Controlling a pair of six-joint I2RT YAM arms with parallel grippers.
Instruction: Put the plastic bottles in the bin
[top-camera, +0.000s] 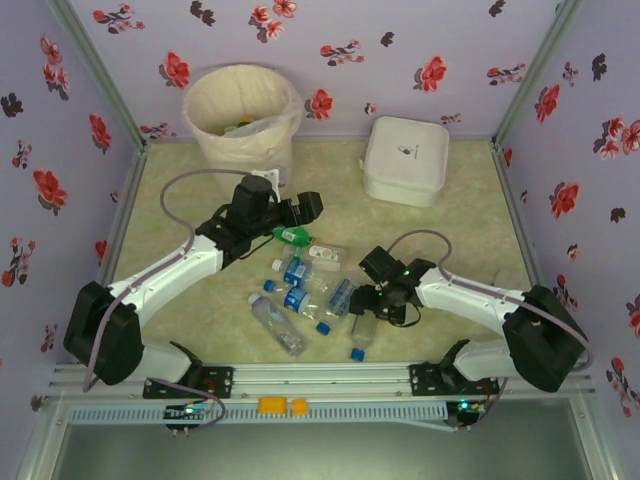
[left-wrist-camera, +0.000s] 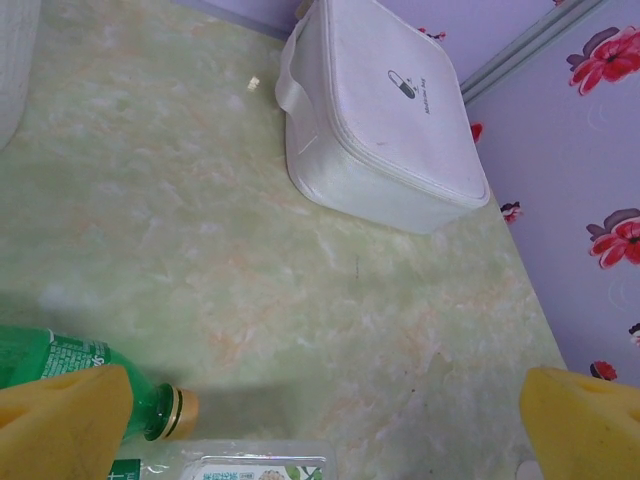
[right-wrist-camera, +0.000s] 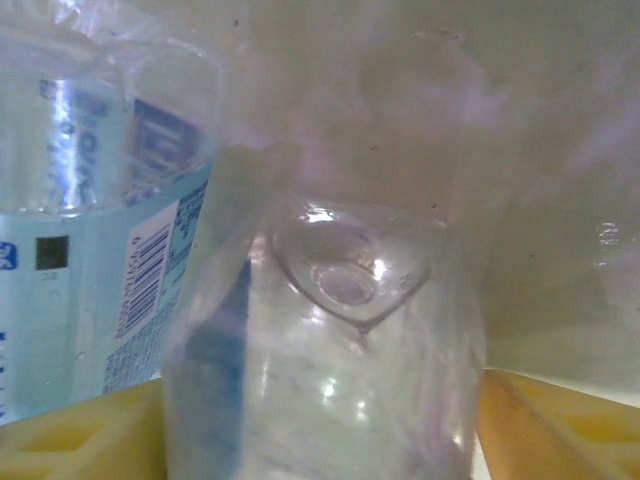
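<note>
While the bin (top-camera: 240, 150) stands at the far left of the surface (top-camera: 470, 240), its pale bag liner (top-camera: 205, 105) holds a few bottles. One is green and the others clear, but they are too small to count. The white lidded box (top-camera: 405, 160) sits shut at the far right, well apart from the bin, and its contents are hidden.

Most of the plastic bottles (top-camera: 300, 290) lie loose in a heap at the middle of the surface, between the two arms. They are crushed, clear ones with blue labels and caps.

The left pincer (top-camera: 308, 215) hangs at the heap's far edge with its jaws spread wide and nothing between them. In its wrist view its yellow fingers (left-wrist-camera: 60, 425) stand far apart. A green bottle (left-wrist-camera: 55, 360) with a gold cap lies just behind the left finger, and a labelled clear one (left-wrist-camera: 260, 465) lies below it.

The right pincer (top-camera: 372, 300) is at the heap's near right side. In its wrist view it (right-wrist-camera: 330, 430) is closing on a clear bottle (right-wrist-camera: 345, 330), which is between both yellow fingers (right-wrist-camera: 80, 440). A blue-labelled bottle (right-wrist-camera: 100, 240) lies just beside it.
</note>
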